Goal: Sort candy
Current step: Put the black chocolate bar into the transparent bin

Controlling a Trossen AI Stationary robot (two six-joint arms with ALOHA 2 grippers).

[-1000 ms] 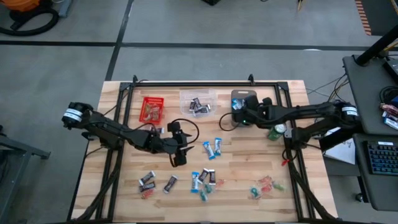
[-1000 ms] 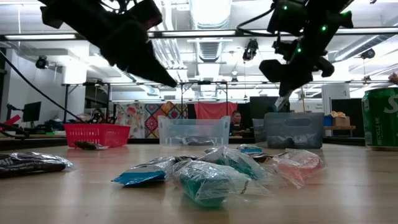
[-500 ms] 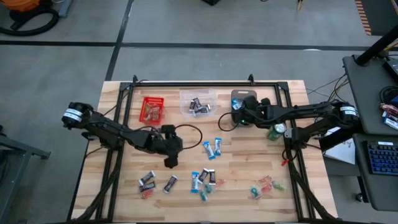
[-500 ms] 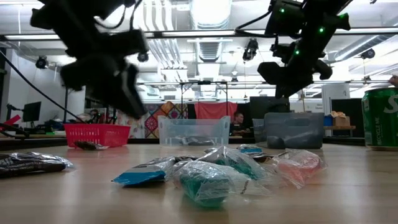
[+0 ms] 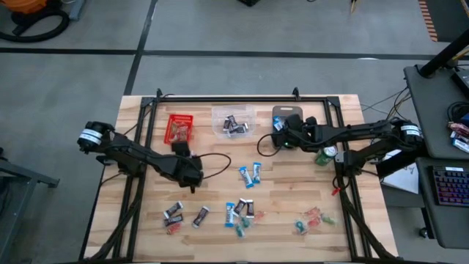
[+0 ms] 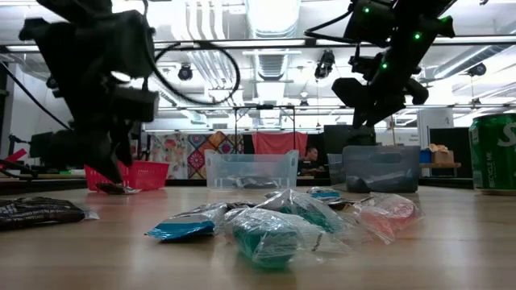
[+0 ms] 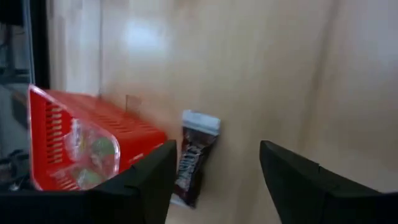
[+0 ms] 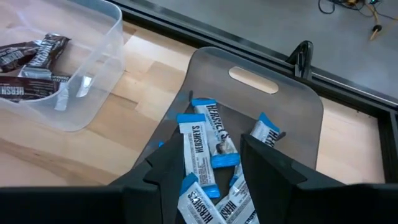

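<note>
Candy lies loose on the wooden table: blue-and-white pieces (image 5: 249, 174), dark pieces (image 5: 174, 213), and red and green ones (image 5: 311, 218). My left gripper (image 7: 217, 155) is open and slants down over one dark candy (image 7: 193, 165). This candy lies flat on the table beside the red bin (image 7: 81, 143), apart from both fingers. My right gripper (image 8: 217, 180) is open above the grey bin (image 8: 249, 124), where blue-and-white candy (image 8: 205, 137) lies. Neither gripper holds anything.
A clear bin (image 5: 233, 121) with dark candy stands at the far edge, between the red bin (image 5: 179, 128) and the grey bin (image 5: 289, 117). A green can (image 5: 326, 155) stands near the right arm. A black frame borders the table's far, left and right sides.
My left gripper has gone toward the table's left edge and down, tipping from near level to slanting down toward the dark candy by the red bin. My right gripper has stayed over the grey bin. A small thing below its fingertips in the low view no longer shows.
</note>
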